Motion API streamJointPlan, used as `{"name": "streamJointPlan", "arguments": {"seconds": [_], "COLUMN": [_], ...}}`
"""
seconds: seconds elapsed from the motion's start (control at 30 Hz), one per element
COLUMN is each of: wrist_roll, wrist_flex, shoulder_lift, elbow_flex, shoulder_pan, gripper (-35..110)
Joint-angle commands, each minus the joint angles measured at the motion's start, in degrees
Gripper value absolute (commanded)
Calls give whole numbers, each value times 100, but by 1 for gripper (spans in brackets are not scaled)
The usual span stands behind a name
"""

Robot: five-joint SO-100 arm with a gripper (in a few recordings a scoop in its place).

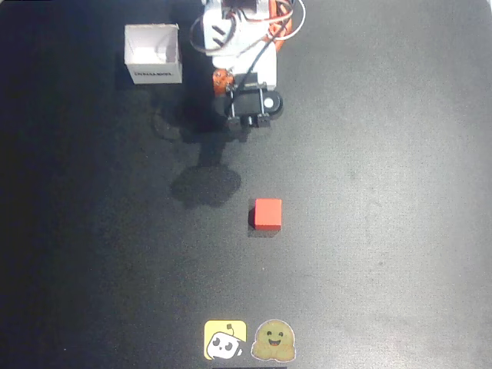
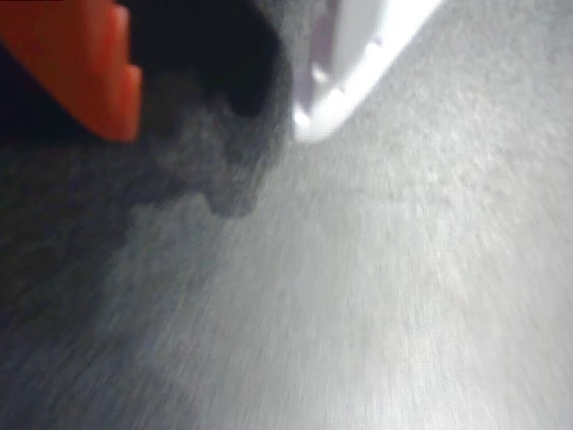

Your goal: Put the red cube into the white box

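The red cube (image 1: 268, 214) lies on the dark table near the middle of the overhead view, with nothing touching it. The white box (image 1: 153, 53) stands open-topped at the top left, a line of dark print on its near wall. My arm is folded at the top centre, its wrist (image 1: 252, 101) to the right of the box and well above the cube in the picture. In the wrist view my gripper (image 2: 215, 125) is open. An orange finger (image 2: 85, 63) and a white finger (image 2: 349, 67) stand apart over blurred bare table, with nothing between them.
Two stickers, a yellow one (image 1: 225, 340) and a smiling face (image 1: 274, 340), lie flat at the table's bottom edge. The arm's shadow (image 1: 205, 184) falls left of the cube. Dark table surface surrounds the cube on all sides.
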Motion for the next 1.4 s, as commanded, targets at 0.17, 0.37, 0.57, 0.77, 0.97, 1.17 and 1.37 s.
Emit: {"name": "streamJointPlan", "arguments": {"seconds": [0.17, 0.37, 0.57, 0.77, 0.97, 1.17, 1.37], "wrist_roll": [220, 475, 984, 1134, 1204, 1143, 1178], "wrist_flex": [185, 193, -615, -1266, -1600, -1863, -2180], "shoulder_lift": [-1872, -4043, -4904, -5959, -6961, -7479, -7796], "elbow_flex": [-1723, -3384, -3498, -3718, -4104, -4377, -4553], "shoulder_pan": [-343, -633, -1081, -1318, -1371, -1239, -1195], "gripper": [14, 15, 16, 17, 17, 23, 27]}}
